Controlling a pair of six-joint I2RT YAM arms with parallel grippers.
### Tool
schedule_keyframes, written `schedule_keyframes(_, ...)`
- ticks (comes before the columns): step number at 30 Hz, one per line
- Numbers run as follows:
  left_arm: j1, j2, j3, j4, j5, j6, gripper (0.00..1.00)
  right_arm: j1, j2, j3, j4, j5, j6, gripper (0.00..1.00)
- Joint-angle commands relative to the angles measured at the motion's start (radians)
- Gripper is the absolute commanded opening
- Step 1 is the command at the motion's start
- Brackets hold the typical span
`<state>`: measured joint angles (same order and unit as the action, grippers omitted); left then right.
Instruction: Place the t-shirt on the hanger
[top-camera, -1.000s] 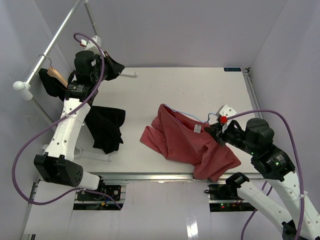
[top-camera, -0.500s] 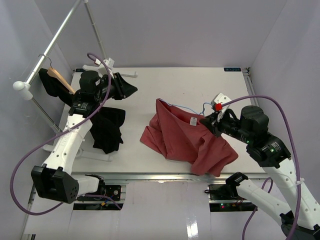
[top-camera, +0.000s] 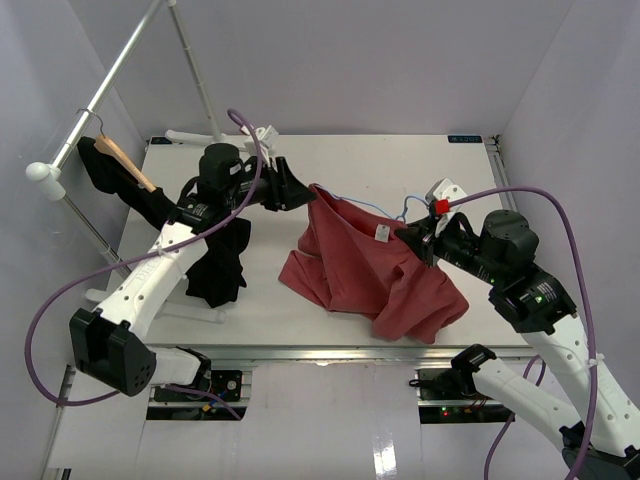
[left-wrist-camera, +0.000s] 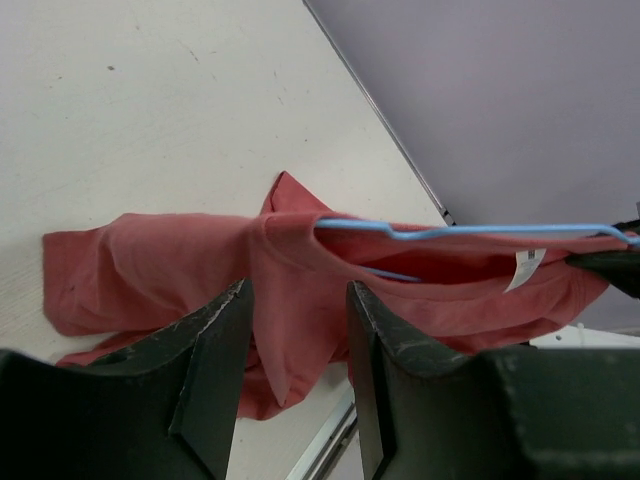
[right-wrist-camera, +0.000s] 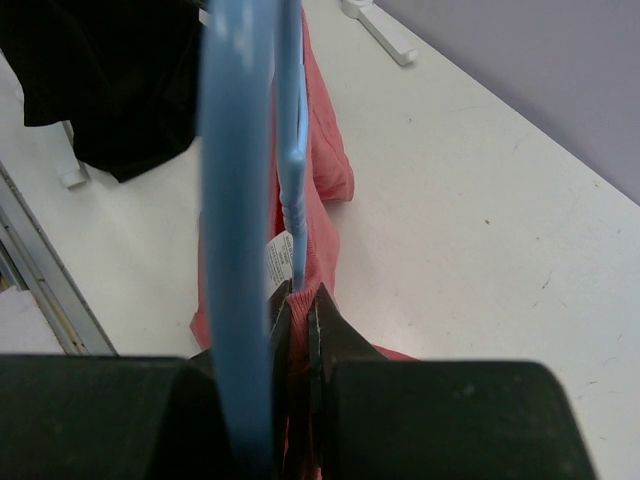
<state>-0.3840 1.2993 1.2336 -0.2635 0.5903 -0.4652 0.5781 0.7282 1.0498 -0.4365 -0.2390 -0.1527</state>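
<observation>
So the left arm has swung right across from the back-left corner of the counter (top-camera: 420, 165) in the last second, and the left hand (top-camera: 292, 190) now sits just beside the left end of the shirt's collar. The right arm has pulled the shirt up and a bit away from the near edge as well.

Far left, a wooden hanger (top-camera: 122, 157) with dark cloth on it hangs from the rail (top-camera: 105, 85). Just inside the left edge there's a black garment (top-camera: 215, 258) draped in a heap, partly under the left arm. The left hand (left-wrist-camera: 298, 290) has its fingers apart with nothing between them, and through the gap you look at the collar.

The t-shirt (top-camera: 350, 265) is right of the middle of the counter. Its collar side is lifted, and the rest sags down to a bunched fold toward the near edge. The blue hanger (top-camera: 368, 208) has its wire running through the neck opening, which is easiest to see from the left wrist (left-wrist-camera: 470, 230). A white tag (left-wrist-camera: 523, 268) hangs just below the wire.

The right hand (top-camera: 420, 243) is over by the right edge. Its fingers are pinched together on red cloth at the collar (right-wrist-camera: 297, 318), and the hanger (right-wrist-camera: 240, 150) rises right in front of them. I can't tell if the wire is in the pinch too.
</observation>
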Motion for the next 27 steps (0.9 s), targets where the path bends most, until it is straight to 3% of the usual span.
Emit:
schedule_keyframes(1,-0.047,0.039,0.09,-0.026,-0.123,-0.021,0.53,-0.001,-0.006,-0.008,0.136,-0.007,0.028,0.08)
schedule_keyframes(15,-0.106,0.072,0.1,-0.048,-0.265,-0.063,0.48,0.0,-0.007,-0.058,0.215,-0.024,0.063,0.08)
schedule_keyframes(18,-0.113,0.093,0.116,-0.055,-0.263,-0.068,0.31,-0.002,0.0,-0.065,0.232,-0.031,0.068,0.08)
schedule_keyframes(21,-0.12,0.106,0.132,-0.072,-0.278,-0.077,0.0,-0.001,0.009,-0.068,0.232,-0.032,0.068,0.08)
schedule_keyframes(27,-0.134,0.113,0.161,-0.106,-0.334,-0.073,0.0,-0.001,0.041,-0.06,0.195,-0.032,0.036,0.08)
